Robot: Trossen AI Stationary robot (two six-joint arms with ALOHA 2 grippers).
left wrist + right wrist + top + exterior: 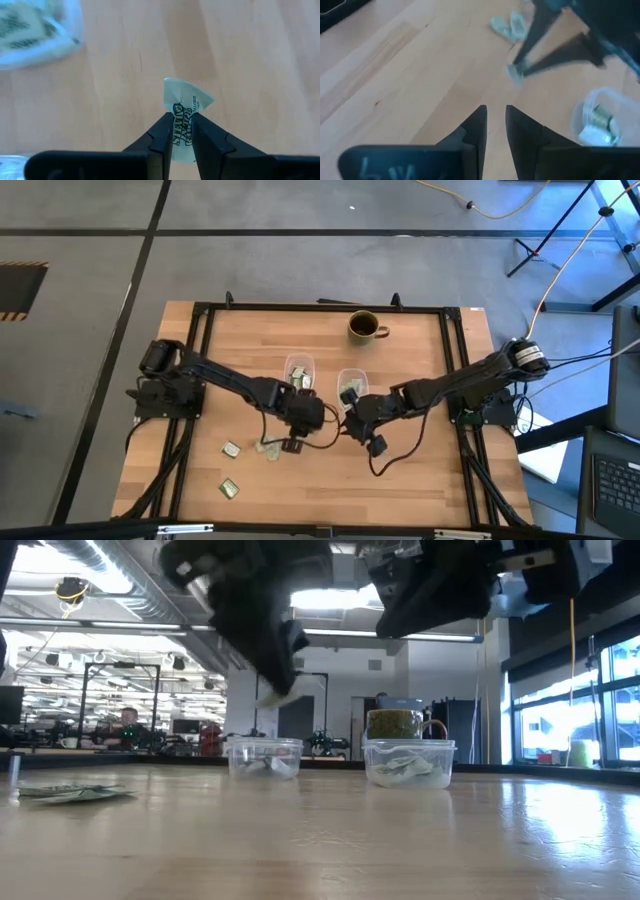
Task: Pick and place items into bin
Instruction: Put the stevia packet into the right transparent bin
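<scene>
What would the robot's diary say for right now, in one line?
left hand: holding packet above table | right hand: empty, nearly closed | two bins hold packets

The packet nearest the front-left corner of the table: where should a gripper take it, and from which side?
That packet lies flat on the table, apart from the others, so probably come straight down from above and close the fingers across its shorter width, at the middle. Its thinness leaves little edge to grip. The left gripper is nearer but already holds a packet.

One camera is looking straight down on the whole table (420,470), while another is peering level across it toward the room. Each wrist camera is hovering close above the wood, both catching a clear bin (602,117).
</scene>
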